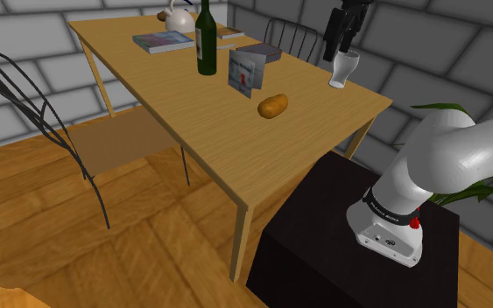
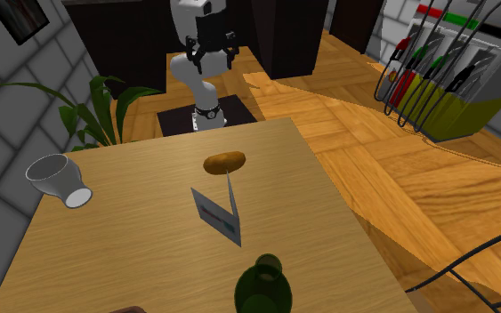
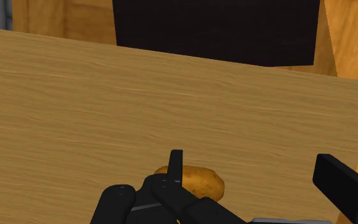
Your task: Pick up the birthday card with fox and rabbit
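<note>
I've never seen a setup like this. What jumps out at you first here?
A folded card stands upright near the middle of the wooden table. A brown potato lies close beside it, and in the shoulder view a dark green bottle stands behind it. The black gripper hangs open high above the table, touching nothing.

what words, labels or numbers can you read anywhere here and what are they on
No text reads clearly.
black band on the arm: pale lettering, too small to read.
birthday card: printed picture, any words blurred.
book: cover print, blurred.
</note>
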Motion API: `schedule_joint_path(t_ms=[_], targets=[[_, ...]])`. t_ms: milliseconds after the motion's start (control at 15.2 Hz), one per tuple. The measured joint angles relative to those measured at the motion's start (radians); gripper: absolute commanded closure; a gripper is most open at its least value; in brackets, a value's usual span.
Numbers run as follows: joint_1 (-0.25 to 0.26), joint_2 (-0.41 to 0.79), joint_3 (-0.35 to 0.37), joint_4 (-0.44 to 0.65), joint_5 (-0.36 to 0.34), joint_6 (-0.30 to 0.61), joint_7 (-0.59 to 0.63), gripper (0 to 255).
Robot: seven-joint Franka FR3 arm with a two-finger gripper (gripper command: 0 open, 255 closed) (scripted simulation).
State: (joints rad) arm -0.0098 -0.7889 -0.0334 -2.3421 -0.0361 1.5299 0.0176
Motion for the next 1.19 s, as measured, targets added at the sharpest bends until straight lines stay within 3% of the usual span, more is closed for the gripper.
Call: schedule_joint_path(t_ms=[132, 528, 1188], targets=[[0.000, 0.012, -0.002, 0.003, -0.001, 0.009, -0.002, 0], [-0.004, 0.219, -0.039, 0.087, -0.016, 0.135, -0.039, 0], [-0.007, 0.602, -0.091, 0.336, 0.000, 0.275, -0.107, 0]])
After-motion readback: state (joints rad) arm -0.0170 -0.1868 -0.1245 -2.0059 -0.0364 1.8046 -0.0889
